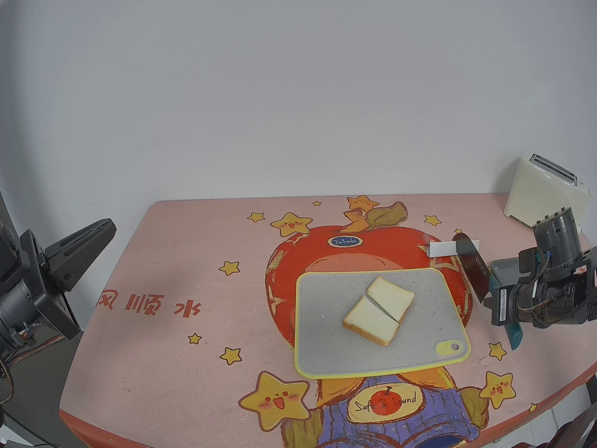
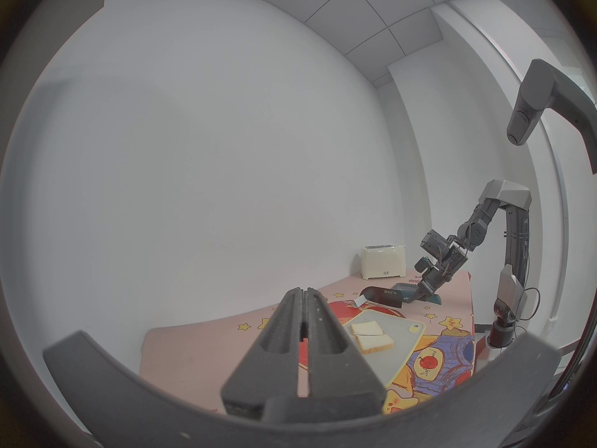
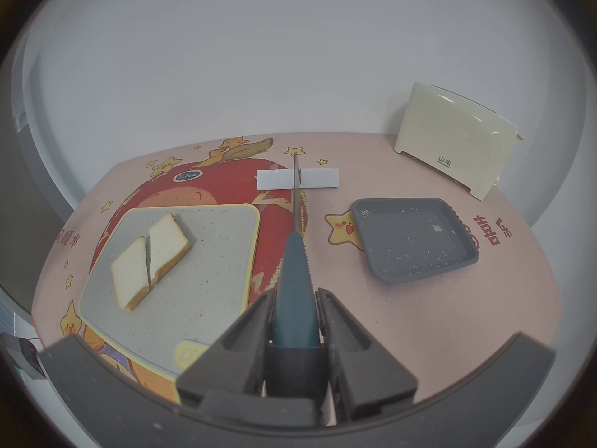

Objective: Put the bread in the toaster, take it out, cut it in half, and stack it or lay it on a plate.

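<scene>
The bread (image 1: 372, 322) lies in two halves on the board (image 1: 329, 325), side by side with a thin gap along the cut. They sit near the board's middle. So the cut looks done. The halves look pale, and I cannot tell whether they were toasted.

The toaster (image 1: 547, 197) stands at the far right corner of the table (image 1: 186, 269), well apart from the board, with nothing sticking out of its slot.

The right gripper (image 3: 295, 334) is over the right side of the table, its fingers clamped on the knife's teal handle. The knife (image 1: 474, 267) is held off the bread, just right of the board. Its blade points to the far side, toward a white strip (image 3: 317, 178) on the table.

The grey tray (image 3: 413, 238) sits right of the knife, between board and toaster. It holds crumbs but no bread, and I take it for the plate.

The left gripper (image 2: 305, 328) hangs beyond the table's left edge, far from the board, fingers together and holding nothing.

What seems left is the last step. The knife has to be put down, probably by the strip. Then each half goes to the tray, stacked or laid flat. With the left gripper free, it could start on the halves, though the tray is a long reach for it.
</scene>
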You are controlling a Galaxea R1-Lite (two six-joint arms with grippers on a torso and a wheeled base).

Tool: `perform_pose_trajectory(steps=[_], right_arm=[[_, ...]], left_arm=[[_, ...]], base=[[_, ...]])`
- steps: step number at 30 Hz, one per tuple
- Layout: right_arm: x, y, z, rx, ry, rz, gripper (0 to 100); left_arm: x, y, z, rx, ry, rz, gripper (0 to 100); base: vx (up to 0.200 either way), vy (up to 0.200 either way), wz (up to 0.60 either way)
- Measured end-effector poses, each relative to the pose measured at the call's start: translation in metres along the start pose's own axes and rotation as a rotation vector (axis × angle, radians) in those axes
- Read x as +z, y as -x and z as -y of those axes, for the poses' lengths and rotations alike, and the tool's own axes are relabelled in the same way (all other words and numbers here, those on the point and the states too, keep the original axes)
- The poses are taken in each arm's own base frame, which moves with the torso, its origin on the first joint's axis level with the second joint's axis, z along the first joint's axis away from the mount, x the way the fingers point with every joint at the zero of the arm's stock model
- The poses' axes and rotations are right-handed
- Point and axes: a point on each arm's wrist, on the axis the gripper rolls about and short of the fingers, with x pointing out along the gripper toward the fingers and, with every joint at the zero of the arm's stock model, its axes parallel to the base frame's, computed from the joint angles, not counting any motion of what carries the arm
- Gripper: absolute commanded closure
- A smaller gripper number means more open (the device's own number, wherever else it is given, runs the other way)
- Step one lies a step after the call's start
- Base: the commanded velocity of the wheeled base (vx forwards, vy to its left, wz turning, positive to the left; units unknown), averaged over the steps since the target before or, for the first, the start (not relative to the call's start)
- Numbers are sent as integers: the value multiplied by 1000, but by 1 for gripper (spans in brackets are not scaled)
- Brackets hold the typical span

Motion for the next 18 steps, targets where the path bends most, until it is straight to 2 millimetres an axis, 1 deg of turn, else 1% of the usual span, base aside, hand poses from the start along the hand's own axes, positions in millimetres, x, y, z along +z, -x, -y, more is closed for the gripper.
perform_pose_trajectory(steps=[18], right_arm=[[0,0,0,-1,0,-2,100]], left_arm=[[0,0,0,-1,-2,1,100]], base=[[0,0,0]])
